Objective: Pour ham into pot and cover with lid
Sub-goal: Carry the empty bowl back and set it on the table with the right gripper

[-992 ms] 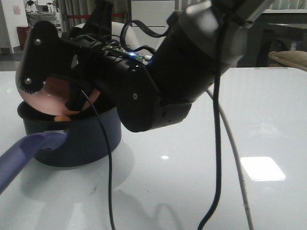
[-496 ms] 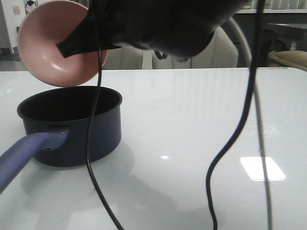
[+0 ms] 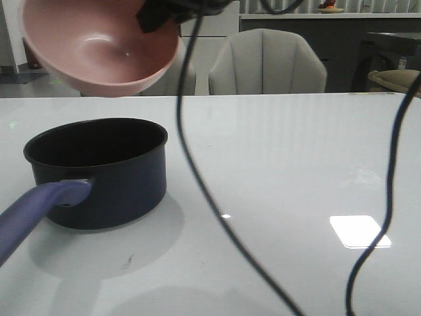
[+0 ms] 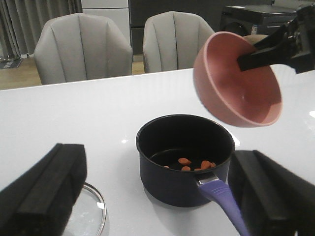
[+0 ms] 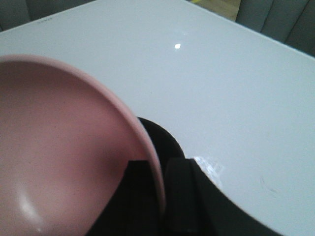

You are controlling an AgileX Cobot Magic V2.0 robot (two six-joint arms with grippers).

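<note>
The dark navy pot (image 3: 105,178) with its purple-blue handle (image 3: 36,210) stands on the white table at the left. In the left wrist view the ham (image 4: 193,164) lies as a few orange-pink chunks on the floor of the pot (image 4: 170,184). My right gripper (image 3: 161,14) is shut on the rim of the empty pink bowl (image 3: 99,46) and holds it above the pot, its opening facing up and toward the camera. My right gripper (image 5: 160,169) pinches that rim. My left gripper (image 4: 157,157) is open and empty, back from the pot. The glass lid (image 4: 86,211) lies flat beside the pot.
Two pale upholstered chairs (image 3: 266,62) stand behind the table's far edge. Black cables (image 3: 197,171) hang down in front of the front camera. A bright light patch (image 3: 358,232) reflects on the table at the right.
My right gripper has lifted the pink bowl up from its tipped pose over the pot and turned it back toward upright. The arm has risen out of the front view.
</note>
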